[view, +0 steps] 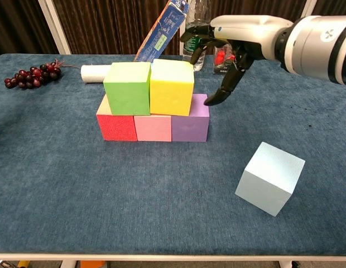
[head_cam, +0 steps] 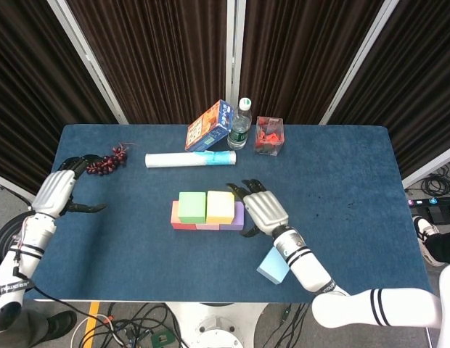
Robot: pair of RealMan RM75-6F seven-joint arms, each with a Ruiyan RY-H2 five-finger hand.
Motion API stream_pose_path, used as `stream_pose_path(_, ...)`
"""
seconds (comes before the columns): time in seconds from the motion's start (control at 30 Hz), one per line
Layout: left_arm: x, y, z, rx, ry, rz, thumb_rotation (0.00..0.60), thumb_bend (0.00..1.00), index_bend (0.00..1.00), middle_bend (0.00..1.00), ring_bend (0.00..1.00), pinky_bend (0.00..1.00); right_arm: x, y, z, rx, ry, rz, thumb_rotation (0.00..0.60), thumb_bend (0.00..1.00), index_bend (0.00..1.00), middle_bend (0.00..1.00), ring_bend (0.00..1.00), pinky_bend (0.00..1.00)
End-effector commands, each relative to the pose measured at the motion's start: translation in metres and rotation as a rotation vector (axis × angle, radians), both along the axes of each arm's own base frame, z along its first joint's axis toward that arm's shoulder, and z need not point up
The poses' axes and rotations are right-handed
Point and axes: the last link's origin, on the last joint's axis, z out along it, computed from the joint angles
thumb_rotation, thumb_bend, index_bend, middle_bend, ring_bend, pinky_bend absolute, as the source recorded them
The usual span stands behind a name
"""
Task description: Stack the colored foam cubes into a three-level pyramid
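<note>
Chest view showed the right hand empty, fingers spread, just right of the yellow cube beside the green cube (both atop three cubes). The light blue cube lay apart; the left hand hung empty.

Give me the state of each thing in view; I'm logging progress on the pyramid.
red cube: bottom row, left.
pink cube: bottom row, middle.
purple cube: bottom row, right.
green cube: second level, left.
yellow cube: second level, right.
light blue cube: on the table, unstacked.
right hand: holds nothing, beside the stack.
left hand: holds nothing, at the table's left edge.
water bottle: upright, capped.
</note>
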Motion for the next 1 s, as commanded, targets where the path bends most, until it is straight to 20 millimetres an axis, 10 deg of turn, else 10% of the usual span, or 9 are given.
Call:
stream_pose_path(0.03,0.000,0.000,0.000,-0.001,0.002,0.001,0.600,0.06,0.17,0.12,0.16,0.09,-0.007,-0.001,0.000,0.005,-0.011,-0.019,0.600,0.06,0.00,0.22,0.00,0.00)
stream_pose_path(0.67,0.003,0.002,-0.001,-0.003,0.003,-0.002,0.600,0.06,0.17,0.12,0.16,0.09,-0.018,-0.001,0.010,-0.003,-0.052,-0.028,0.600,0.06,0.00,0.20,0.00,0.00)
stream_pose_path(1.0,0.002,0.000,-0.002,-0.008,0.008,-0.004,0.600,0.06,0.17,0.12,0.16,0.09,-0.057,0.037,0.035,-0.043,-0.014,0.017,0.600,0.06,0.00,0.23,0.00,0.00)
